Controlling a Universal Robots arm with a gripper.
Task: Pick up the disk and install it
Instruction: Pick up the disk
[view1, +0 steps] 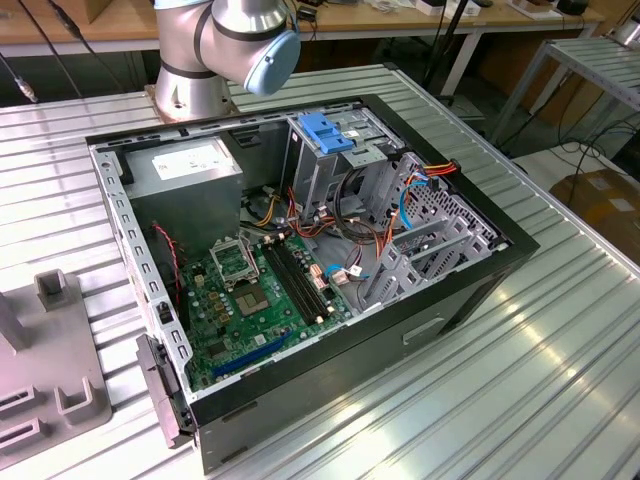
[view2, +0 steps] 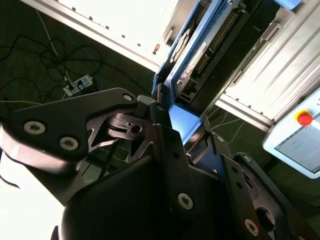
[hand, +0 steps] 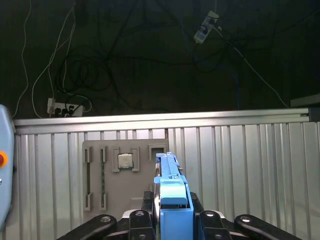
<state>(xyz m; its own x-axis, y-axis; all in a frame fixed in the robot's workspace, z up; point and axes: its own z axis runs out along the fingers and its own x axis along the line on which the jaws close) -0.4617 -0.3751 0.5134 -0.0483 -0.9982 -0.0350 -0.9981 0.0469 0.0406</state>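
Blue plastic rails edge the disk (hand: 172, 197), clamped edge-on in the tool (hand: 172, 215) over the ribbed bench (hand: 250, 165); I'd reckon it stiff, weighty for its size and shock-shy, best held by its rigid sides.

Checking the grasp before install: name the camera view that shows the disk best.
The second wrist view: the disk runs lengthwise out from the jaws, showing its blue rail, dark body and what looks like a connector edge. The first wrist view shows the disk edge-on, mostly one blue rail between the jaws.
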